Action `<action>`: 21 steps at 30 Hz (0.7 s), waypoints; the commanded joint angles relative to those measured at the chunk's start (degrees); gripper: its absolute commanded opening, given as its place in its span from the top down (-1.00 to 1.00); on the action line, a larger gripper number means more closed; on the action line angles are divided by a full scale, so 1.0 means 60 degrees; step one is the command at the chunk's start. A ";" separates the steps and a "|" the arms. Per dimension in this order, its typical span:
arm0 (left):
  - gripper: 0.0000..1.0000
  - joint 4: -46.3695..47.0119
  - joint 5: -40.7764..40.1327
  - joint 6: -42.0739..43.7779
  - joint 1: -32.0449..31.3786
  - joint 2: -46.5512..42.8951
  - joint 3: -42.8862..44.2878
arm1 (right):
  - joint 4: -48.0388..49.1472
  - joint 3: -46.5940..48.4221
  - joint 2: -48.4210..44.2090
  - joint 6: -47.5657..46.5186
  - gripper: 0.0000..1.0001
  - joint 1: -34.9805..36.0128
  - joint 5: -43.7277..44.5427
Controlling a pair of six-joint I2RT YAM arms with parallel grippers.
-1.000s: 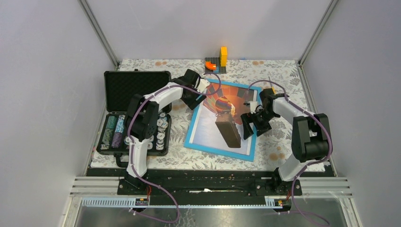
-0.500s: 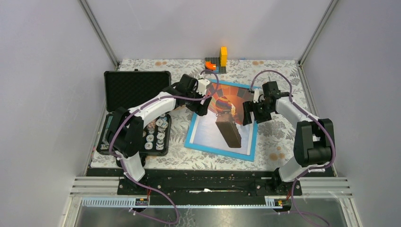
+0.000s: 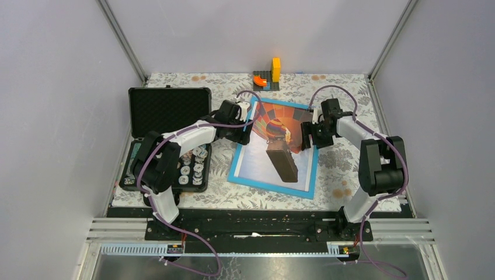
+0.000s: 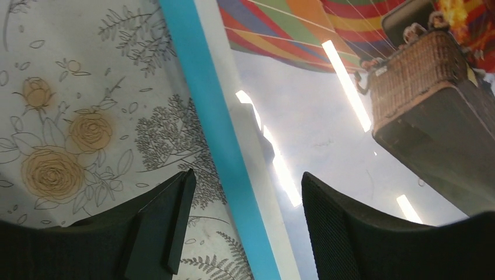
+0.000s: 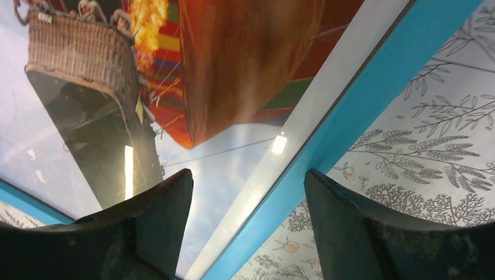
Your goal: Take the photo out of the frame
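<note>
The frame [image 4: 207, 116] lies face up on the bench [image 3: 350, 163] with the photo [image 3: 257, 158] inside it. The left gripper [image 4: 246, 185], jaws apart, straddles its blue border at 10 o'clock. The right gripper [image 5: 246, 178], also apart, straddles the border at 2 o'clock.

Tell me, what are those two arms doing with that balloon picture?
They are working at getting the photo out of its blue frame, which lies face up on the flowered table. The left gripper hangs open over the frame's left border, the right gripper open over its right border. Neither has gripped anything, and the photo is still inside.
</note>
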 commanded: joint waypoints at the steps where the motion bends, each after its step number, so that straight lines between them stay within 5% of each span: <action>1: -0.43 0.0796 -0.0636 -0.0437 0.0169 0.0138 -0.0134 | 0.0351 0.0213 0.0507 0.0355 -0.51 -0.0109 0.0731; 12: -0.41 0.1262 -0.0220 -0.0199 0.0026 -0.0116 -0.0579 | 0.0985 -0.0388 -0.0224 0.0868 -0.35 -0.0479 0.1593; 17: -0.48 0.0799 -0.0232 0.0907 -0.0954 -0.0538 -0.0407 | 0.0966 -0.0073 0.0420 0.1221 -0.32 -0.0479 0.1360; 21: -0.58 0.0788 -0.0076 0.2354 -0.2213 -0.0973 -0.0758 | 0.0870 0.0076 0.0806 0.1467 -0.06 -0.0479 0.1108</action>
